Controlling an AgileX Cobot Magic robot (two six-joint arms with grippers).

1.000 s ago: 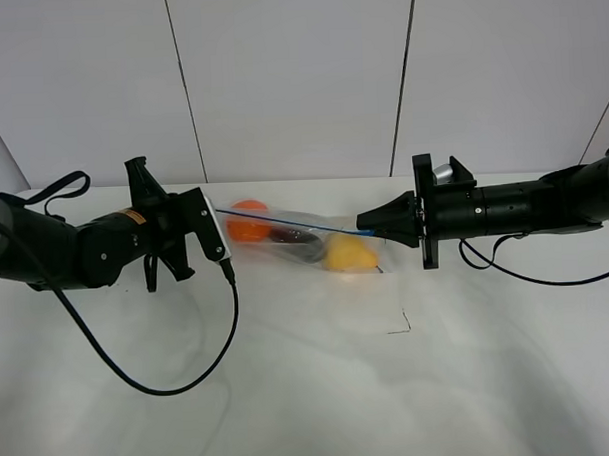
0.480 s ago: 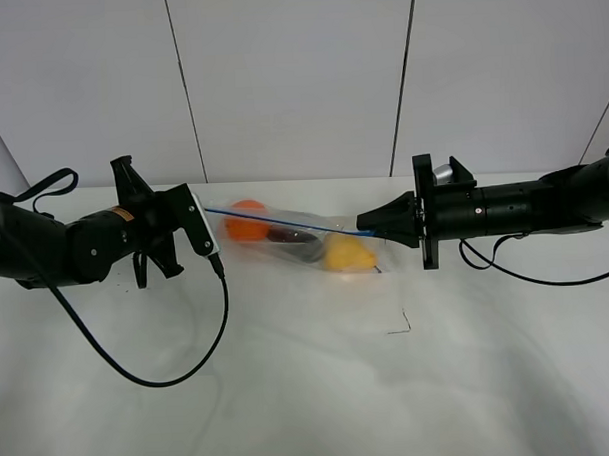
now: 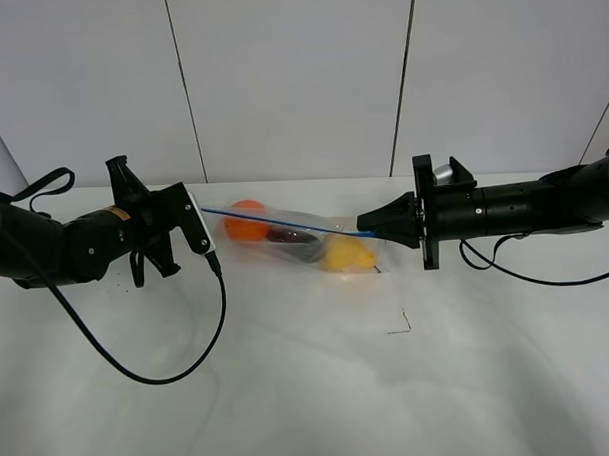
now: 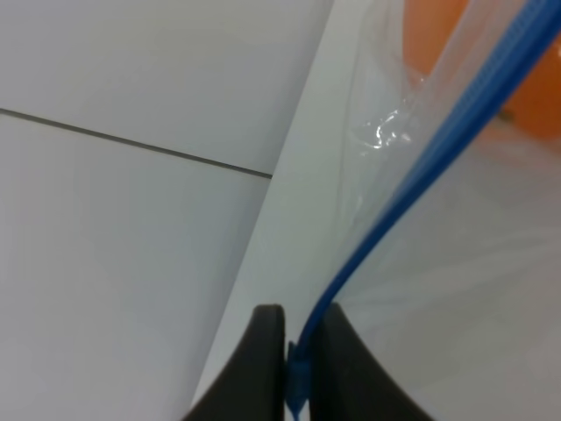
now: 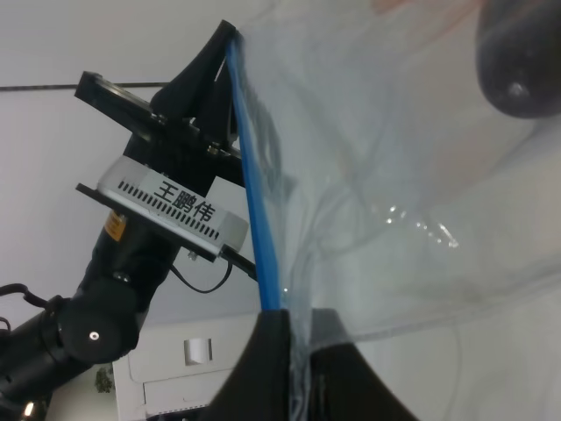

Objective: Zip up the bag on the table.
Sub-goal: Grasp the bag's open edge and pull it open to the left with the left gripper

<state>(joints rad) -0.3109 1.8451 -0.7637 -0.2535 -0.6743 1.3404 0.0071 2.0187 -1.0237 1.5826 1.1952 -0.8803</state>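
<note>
Exterior high view puts the bag (image 3: 290,238) toward the far edge of the table (image 3: 310,388), about midway between its left and right edges. The bag's belly rests on the surface and its top edge is drawn up taut between my two arms. The blue seal strip (image 3: 284,223) is the line that matters. Its long axis runs left to right, from one gripper straight to the other, dipping slightly toward the right.

The left gripper (image 3: 199,214) is pressed together on the left end of that strip. On the left wrist camera the two dark fingertips (image 4: 267,351) pinch the blue band with no gap showing. The right gripper (image 3: 366,226) is likewise clamped on the right end, and its wrist camera shows the strip running away from the closed tips toward the other arm.

An orange fruit (image 3: 246,225) sits just below the strip near the left end, a dark purple one (image 3: 297,248) lies in the middle, and a yellow one (image 3: 347,254) sits near the right.

Neither arm is nearer, since each already has an end and the whole seal lies between them. Any further travel would have to follow that left-right line. I cannot tell from here whether the two tracks are mated along the full length. My guess is that the run is at or near its end.
</note>
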